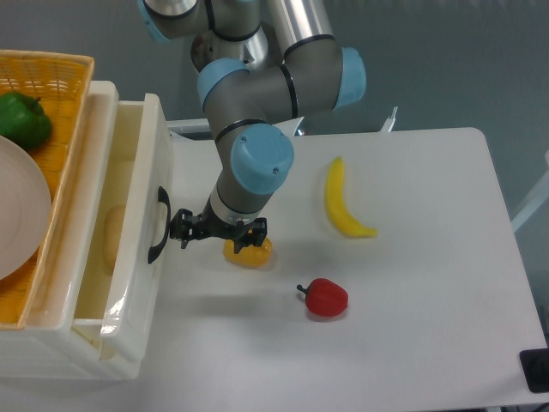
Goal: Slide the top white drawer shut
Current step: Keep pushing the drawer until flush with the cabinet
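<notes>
Mid-push: the gripper [182, 232] (its fingers are spread open) presses the top white drawer [137, 215], which needs further leftward pushing.

The drawer [129, 249] is showing glossy white with a black handle [158, 225]. The basket [51, 77] is glowing woven yellow, holding a green pepper [21, 118] and a white plate [17, 210]. On the white table [429, 257] are lying a yellow banana [340, 202], a red pepper [326, 297] and an orange-yellow fruit [249, 252]. The arm [257, 94] is wearing grey with light blue caps; its gripper [182, 230] is showing black.
</notes>
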### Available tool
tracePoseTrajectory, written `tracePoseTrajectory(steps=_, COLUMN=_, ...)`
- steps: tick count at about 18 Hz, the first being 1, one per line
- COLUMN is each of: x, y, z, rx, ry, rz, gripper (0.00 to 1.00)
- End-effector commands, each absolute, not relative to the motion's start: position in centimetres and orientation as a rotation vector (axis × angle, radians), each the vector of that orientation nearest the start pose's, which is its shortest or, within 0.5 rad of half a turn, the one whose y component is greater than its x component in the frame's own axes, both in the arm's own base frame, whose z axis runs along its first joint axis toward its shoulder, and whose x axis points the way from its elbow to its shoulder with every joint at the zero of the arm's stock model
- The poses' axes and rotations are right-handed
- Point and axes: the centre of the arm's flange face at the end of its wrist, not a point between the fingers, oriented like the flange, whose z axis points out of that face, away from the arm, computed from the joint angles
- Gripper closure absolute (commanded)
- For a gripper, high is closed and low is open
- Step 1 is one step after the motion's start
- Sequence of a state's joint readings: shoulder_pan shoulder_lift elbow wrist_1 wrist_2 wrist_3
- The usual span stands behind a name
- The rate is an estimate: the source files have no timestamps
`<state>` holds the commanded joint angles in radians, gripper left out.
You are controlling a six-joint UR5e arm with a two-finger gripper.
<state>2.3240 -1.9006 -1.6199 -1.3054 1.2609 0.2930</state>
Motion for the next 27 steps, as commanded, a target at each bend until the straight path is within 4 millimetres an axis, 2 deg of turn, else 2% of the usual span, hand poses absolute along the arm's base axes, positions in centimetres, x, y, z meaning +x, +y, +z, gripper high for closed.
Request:
tracePoseTrajectory(steps=18, x=-26.3, y=55.3, z=31.6, rx=-2.968, ry=-0.700, rz=-0.500, gripper=0.00)
tracePoseTrajectory(steps=27, x=-26.2, y=55.3, z=31.5, rx=-2.970, ry=-0.702, rz=-0.503, gripper=0.00)
